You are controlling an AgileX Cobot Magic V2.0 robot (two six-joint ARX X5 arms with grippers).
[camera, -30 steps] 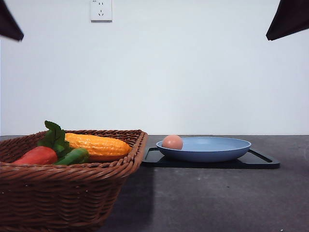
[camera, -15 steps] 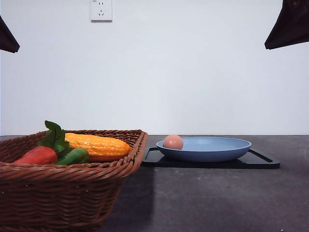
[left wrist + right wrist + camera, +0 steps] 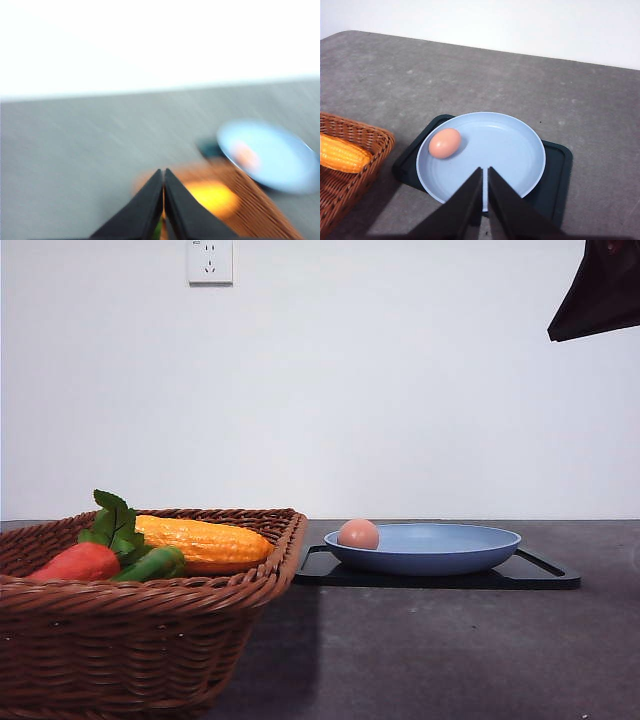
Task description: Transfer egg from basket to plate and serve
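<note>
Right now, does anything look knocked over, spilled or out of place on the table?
Nothing stands out. The egg lies intact in the plate, off-centre toward the basket. The plate sits level on the black tray, and the corn and other vegetables are inside the basket.

The picture is blurred; the left gripper (image 3: 163,176) has its fingers (image 3: 145,205) pressed together over the basket (image 3: 250,200); beyond, the egg (image 3: 246,154) lies on the plate (image 3: 280,160); grey worktop (image 3: 90,150) around.
</note>
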